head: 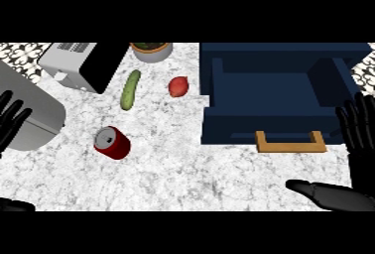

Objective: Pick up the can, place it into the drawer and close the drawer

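Two hands: black, one at each side edge of the frame, fingers pointing up, neither touching the can
left hand (10,123): far left edge, mid height; fingers straight and spread, holding nothing; shows over the grey appliance (33,111)
right hand (358,126): far right edge, mid height, just beside the drawer's right side; fingers straight and spread, holding nothing; thumb stretched out across the lower right corner
can (111,143): red with a silver top, standing upright on the surface, top toward the upper left in the frame; left of frame centre, below the cucumber, well apart from both hands and from the drawer
drawer (271,94): navy, pulled open, filling the upper right; inside walls and floor in view
handle (290,143): tan wood, on the drawer's front, at its lower edge
cucumber (130,90): green, lying nearly upright in the frame, upper left of centre
red fruit (178,86): between cucumber and drawer; kind cannot be told
potted plant (151,50): top edge, above the cucumber
toaster (79,64): silver and black, upper left, next to the grey appliance
surface (190,173): white marbled, carrying all of these
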### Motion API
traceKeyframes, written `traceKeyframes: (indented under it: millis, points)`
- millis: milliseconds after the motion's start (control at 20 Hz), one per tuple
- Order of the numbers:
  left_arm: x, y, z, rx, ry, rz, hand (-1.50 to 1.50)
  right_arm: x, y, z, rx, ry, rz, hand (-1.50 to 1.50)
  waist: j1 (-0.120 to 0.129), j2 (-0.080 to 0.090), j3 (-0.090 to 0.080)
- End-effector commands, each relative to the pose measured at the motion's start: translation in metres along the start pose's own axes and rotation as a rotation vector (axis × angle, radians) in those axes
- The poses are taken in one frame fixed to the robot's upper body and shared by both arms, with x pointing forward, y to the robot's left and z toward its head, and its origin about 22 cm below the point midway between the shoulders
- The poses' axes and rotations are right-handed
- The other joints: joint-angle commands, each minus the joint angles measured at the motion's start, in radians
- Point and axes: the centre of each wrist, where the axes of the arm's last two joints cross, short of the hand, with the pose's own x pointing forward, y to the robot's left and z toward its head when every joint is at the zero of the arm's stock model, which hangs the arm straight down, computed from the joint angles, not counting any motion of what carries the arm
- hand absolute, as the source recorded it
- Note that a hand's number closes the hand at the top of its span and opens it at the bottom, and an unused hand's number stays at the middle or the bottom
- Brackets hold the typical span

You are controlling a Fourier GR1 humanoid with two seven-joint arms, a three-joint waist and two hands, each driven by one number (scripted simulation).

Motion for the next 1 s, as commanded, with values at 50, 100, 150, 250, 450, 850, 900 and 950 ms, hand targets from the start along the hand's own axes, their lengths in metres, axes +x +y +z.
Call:
traceKeyframes:
  millis: [50, 100, 150, 250, 450, 850, 900, 950]
  points:
    - [-0.007, 0.0, -0.01, -0.008, 0.011, 0.012, -1.5, 0.007, 0.005, 0.004, -0.011, 0.016, 0.002, -1.5, -0.002, 0.0, 0.0]
    - [-0.012, 0.007, -0.009, -0.026, 0.019, 0.026, -1.5, -0.008, -0.028, 0.004, -0.021, 0.0, -0.002, -1.5, -0.003, 0.0, 0.0]
    - [-0.001, 0.002, 0.007, 0.003, 0.009, 0.02, -1.5, -0.008, -0.013, 0.013, -0.01, 0.007, 0.002, -1.5, 0.0, -0.001, 0.0]
    - [-0.016, 0.008, -0.007, -0.027, 0.023, 0.035, -1.5, -0.005, -0.025, 0.017, -0.013, -0.001, 0.011, -1.5, -0.003, 0.0, 0.0]
    - [-0.033, -0.019, -0.015, -0.022, 0.078, 0.007, -1.5, -0.001, -0.019, 0.01, -0.009, -0.009, 0.007, -1.5, -0.003, 0.0, 0.0]
    - [-0.076, -0.028, -0.015, -0.009, 0.118, -0.012, -1.5, 0.013, -0.017, 0.028, -0.037, -0.02, 0.01, -1.5, -0.005, 0.0, 0.0]
    - [-0.078, -0.056, -0.013, -0.009, 0.137, -0.028, -1.5, -0.012, -0.025, 0.01, -0.03, -0.019, 0.024, -1.5, -0.002, 0.0, 0.0]
    - [-0.086, -0.025, 0.005, -0.012, 0.133, -0.022, -1.5, 0.011, -0.018, 0.01, -0.008, -0.02, 0.0, -1.5, 0.0, 0.0, 0.0]
